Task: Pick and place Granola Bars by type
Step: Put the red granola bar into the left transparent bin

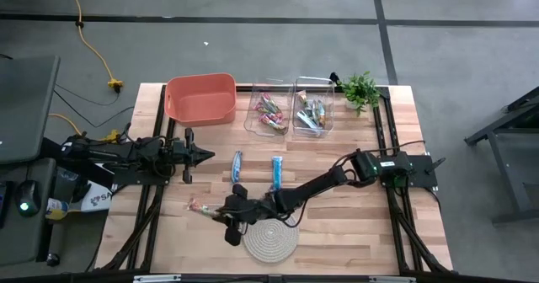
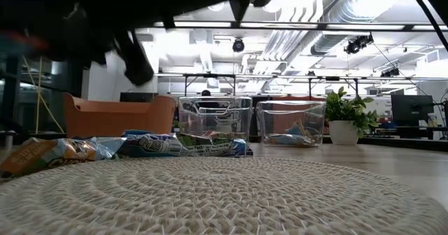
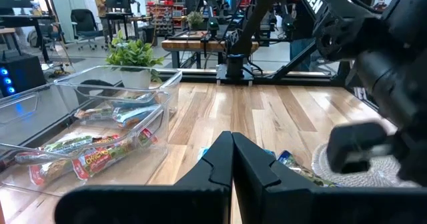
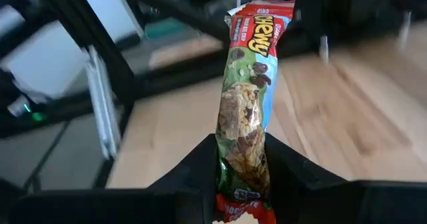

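My right gripper (image 1: pixel 221 210) reaches across the table to its near left part, just left of the round rope mat (image 1: pixel 269 239). It is shut on a granola bar (image 4: pixel 245 97) whose wrapper has red ends and a picture of chocolate chips. Two blue bars (image 1: pixel 237 165) (image 1: pixel 276 172) lie flat on the wood in the middle. Further bars fill two clear bins (image 1: pixel 269 112) (image 1: pixel 313 112) at the far edge. My left gripper (image 1: pixel 205 155) waits at the left, shut and level, its fingers (image 3: pixel 220 161) closed on nothing. My right gripper pinches the bar's two long sides (image 4: pixel 235 159) between its two fingers, close to the bar's near red end (image 4: pixel 243 209). The fingers come from the table's right, slanting a little downward, and lie along the bar. The bar sticks out past the fingertips, looking clear of the wood.
An orange bin (image 1: pixel 200 98) stands at the far left beside the clear bins, and a potted plant (image 1: pixel 360 89) at the far right. In the low view, bars (image 2: pixel 182 145) show on the table beyond the mat (image 2: pixel 231 193), a tan-orange one (image 2: pixel 42 154) at the left.
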`<control>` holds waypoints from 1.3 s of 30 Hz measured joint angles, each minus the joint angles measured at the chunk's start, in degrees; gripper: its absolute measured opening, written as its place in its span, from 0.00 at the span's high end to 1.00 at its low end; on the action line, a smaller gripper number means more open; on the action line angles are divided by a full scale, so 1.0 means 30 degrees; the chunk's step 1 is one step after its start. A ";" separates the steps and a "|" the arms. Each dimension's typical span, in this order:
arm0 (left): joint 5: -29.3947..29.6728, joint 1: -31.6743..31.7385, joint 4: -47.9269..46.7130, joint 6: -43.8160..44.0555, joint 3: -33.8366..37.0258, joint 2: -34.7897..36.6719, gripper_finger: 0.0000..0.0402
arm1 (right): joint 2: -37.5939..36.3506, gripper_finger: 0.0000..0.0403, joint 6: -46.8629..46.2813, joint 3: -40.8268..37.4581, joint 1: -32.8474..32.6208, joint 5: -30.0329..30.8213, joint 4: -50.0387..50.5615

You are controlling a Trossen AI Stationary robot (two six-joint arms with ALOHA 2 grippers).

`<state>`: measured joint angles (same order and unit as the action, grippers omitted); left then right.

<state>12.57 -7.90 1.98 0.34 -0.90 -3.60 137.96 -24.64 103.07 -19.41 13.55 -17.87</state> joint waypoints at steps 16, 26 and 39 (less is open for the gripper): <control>0.0004 0.0000 0.0000 -0.0001 0.0001 -0.0001 1.00 | -0.4881 0.78 0.5312 0.0015 0.0093 0.4963 -0.0586; 0.0011 0.0000 0.0000 0.0002 0.0004 0.0001 1.00 | -0.7954 0.78 0.9821 0.0029 0.1547 1.0198 -0.0501; 0.0004 0.0000 0.0000 -0.0001 0.0004 -0.0006 1.00 | -0.8327 0.78 -0.0893 0.0022 0.6100 1.4405 0.8708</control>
<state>12.58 -7.90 1.98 0.34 -0.89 -3.61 112.98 -27.33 103.13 -1.11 56.76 8.26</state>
